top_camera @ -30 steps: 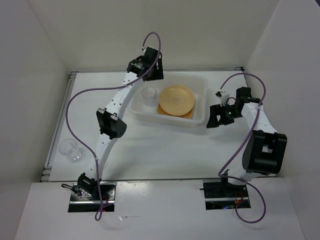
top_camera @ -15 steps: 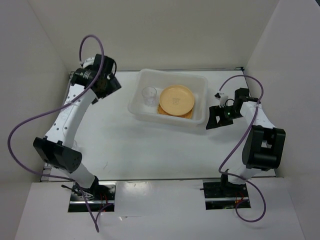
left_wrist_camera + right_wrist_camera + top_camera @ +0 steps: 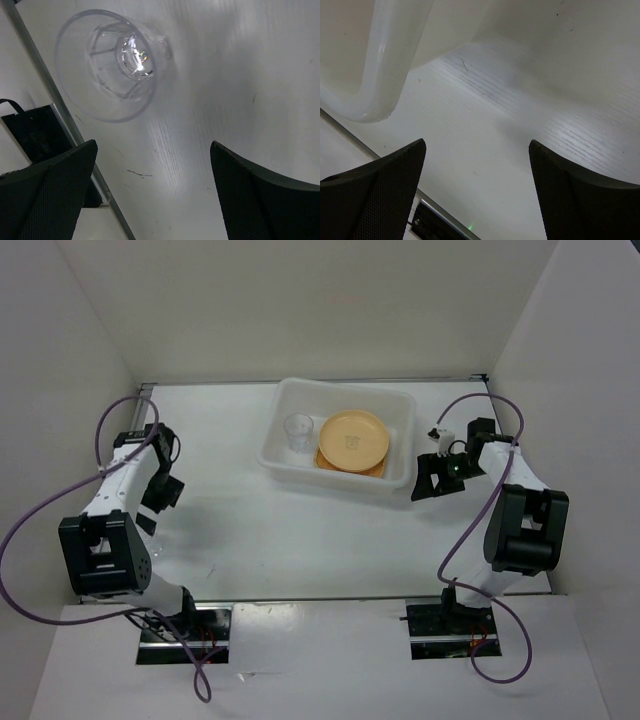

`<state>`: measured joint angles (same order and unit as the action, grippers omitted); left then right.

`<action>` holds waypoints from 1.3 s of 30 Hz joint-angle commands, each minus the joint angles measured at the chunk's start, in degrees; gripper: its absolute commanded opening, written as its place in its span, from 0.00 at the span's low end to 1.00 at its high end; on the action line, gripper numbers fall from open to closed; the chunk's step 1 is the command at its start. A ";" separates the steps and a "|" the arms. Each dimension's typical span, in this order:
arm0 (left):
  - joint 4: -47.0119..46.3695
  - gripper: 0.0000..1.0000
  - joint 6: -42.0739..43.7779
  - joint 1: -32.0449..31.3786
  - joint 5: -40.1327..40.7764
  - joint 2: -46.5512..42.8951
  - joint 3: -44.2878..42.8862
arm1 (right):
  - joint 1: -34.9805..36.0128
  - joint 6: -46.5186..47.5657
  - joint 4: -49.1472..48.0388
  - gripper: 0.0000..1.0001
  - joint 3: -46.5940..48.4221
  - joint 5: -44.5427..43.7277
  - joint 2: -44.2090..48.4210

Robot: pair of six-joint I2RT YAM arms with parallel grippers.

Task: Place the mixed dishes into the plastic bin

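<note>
White table [image 3: 300, 530]: no readable label, brand or writing anywhere.
Large translucent white plastic bin [image 3: 340, 387]: far edge, centre; collecting point.
Round flat tan-yellow plate [image 3: 353, 438]: stacked inside bin.
Small clear plastic cup [image 3: 297, 430]: upright in bin, left of plate.
Second clear ribbed cup [image 3: 112, 65]: upright near left edge, outside bin, likely next to load.
Left gripper [image 3: 152, 150]: above second cup, fingers wide apart, empty; looks lined up for grasp.
Right gripper [image 3: 476, 145]: fingers apart, empty, low beside bin's right end, out of the way.
</note>
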<state>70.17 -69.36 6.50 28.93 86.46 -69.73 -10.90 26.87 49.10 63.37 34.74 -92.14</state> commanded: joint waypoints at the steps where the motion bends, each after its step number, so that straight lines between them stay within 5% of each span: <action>1: -3.26 1.00 -0.79 3.15 -0.98 -6.02 2.93 | -0.35 -0.07 -0.32 0.88 1.05 0.50 -0.24; 8: -7.06 1.00 6.25 11.16 -1.76 -4.37 3.99 | -0.35 -0.59 -0.32 0.88 1.05 -0.02 -0.24; 21: -15.59 1.00 9.42 13.53 -4.75 -0.67 9.61 | -0.35 -1.12 -0.85 0.88 1.05 -0.55 -0.24; 25: -17.35 0.82 12.32 14.06 -6.16 1.35 10.14 | -0.35 -1.12 -0.85 0.88 1.05 -0.55 -0.24; 26: -17.96 0.52 12.93 14.06 -6.86 1.35 9.62 | -0.35 -1.12 -0.85 0.88 1.05 -0.55 -0.24; 29: -17.96 0.01 14.68 14.06 -6.87 0.03 8.22 | -0.35 -1.12 -0.85 0.88 1.05 -0.55 -0.24; 39: -17.79 0.00 15.57 14.06 -12.92 -13.65 2.42 | -0.35 -1.12 -0.33 0.88 1.58 -0.55 -0.76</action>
<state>52.49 -54.13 20.34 18.55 79.83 -62.28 -10.90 26.00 49.06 63.37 33.85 -92.44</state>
